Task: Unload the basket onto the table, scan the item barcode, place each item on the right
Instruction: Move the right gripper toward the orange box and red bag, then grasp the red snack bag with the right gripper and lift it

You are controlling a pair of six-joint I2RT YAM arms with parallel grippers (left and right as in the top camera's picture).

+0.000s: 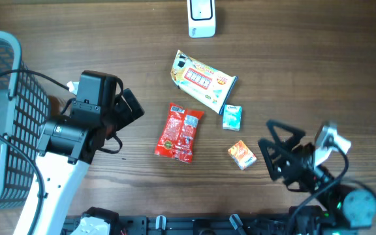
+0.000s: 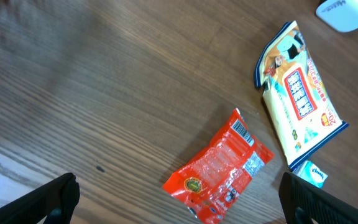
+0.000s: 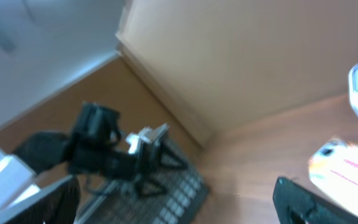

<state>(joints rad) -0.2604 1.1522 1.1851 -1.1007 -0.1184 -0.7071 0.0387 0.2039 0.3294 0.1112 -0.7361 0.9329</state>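
**Both claws spread, red packet lying flat for pickup**

The left claw stands spread wide and empty above the tabletop. Its wrist view looks down on the red snack packet, which suggests this is the item it is lining up on. The packet lies flat near the middle of the tabletop with its barcode facing up. That placement probably means it will need lifting and turning toward the white scanner at the far edge.

The right claw is also spread and holds nothing. It is moving near the orange carton, apparently clear of the left arm's path.

A yellow-and-white pack lies between the packet and the scanner, so a carry over it looks safer than a slide. A wire basket sits at the left edge.
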